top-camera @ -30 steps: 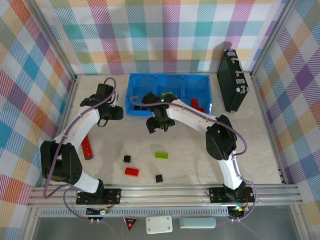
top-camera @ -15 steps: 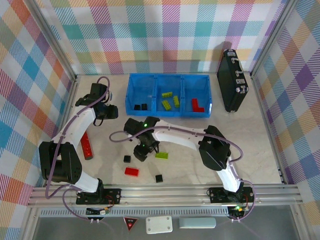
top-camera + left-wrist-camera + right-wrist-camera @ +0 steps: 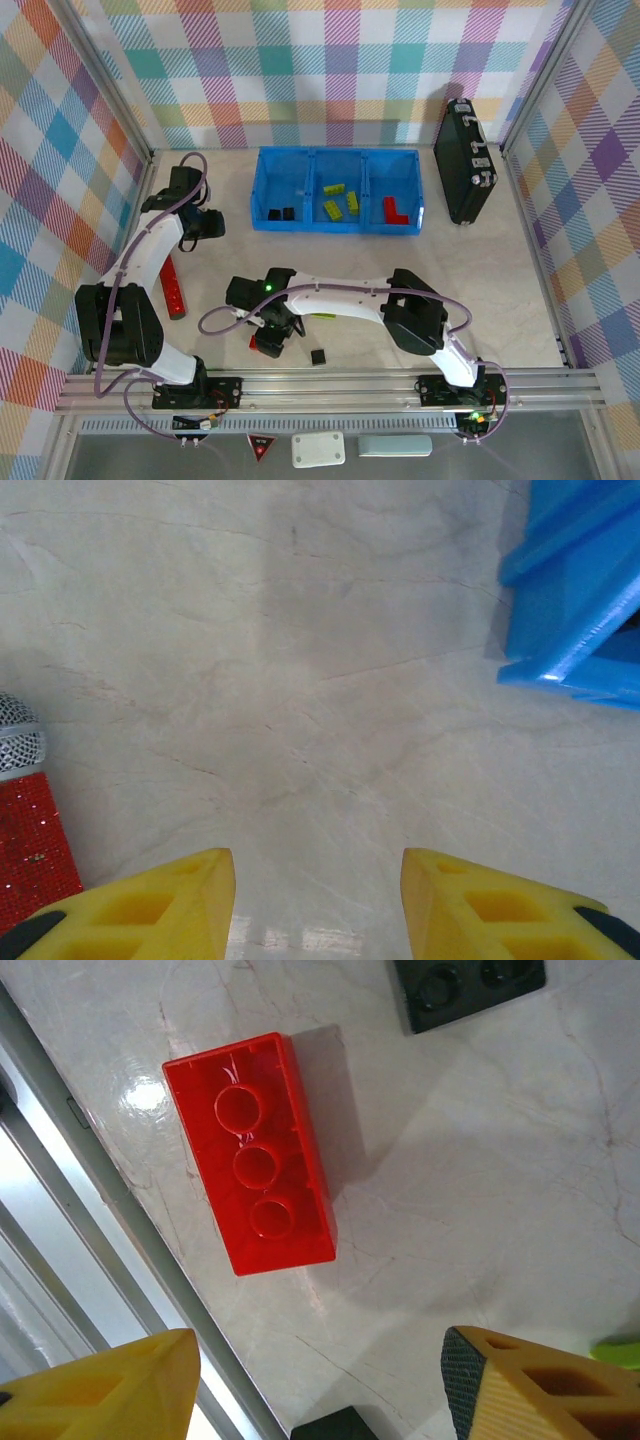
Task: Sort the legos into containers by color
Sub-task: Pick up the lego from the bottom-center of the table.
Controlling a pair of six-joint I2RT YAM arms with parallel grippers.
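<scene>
My right gripper (image 3: 272, 334) hangs open low over the front of the table. A red lego (image 3: 255, 1155) lies studs-down just ahead of its fingertips (image 3: 130, 1385), not between them. One black lego (image 3: 470, 990) lies beyond it, another (image 3: 335, 1425) sits at the frame's lower edge, and a lime sliver (image 3: 620, 1350) shows at the right. The blue containers (image 3: 340, 226) hold black legos (image 3: 280, 213) on the left, lime ones (image 3: 340, 200) in the middle and red ones (image 3: 395, 210) on the right. My left gripper (image 3: 207, 224) is open and empty above bare table, left of the tray corner (image 3: 580, 610).
A red cylinder with a silver cap (image 3: 175, 290) lies at the left, also seen as the red cylinder (image 3: 30, 850) beside my left finger. A black case (image 3: 465, 160) stands at the back right. The metal front rail (image 3: 60, 1140) runs close to the red lego. A black lego (image 3: 318, 356) lies near the front.
The right arm swung from the tray down toward the front edge, over the red lego, its jaws narrowing somewhat. The left gripper drifted slightly left, away from the tray.
</scene>
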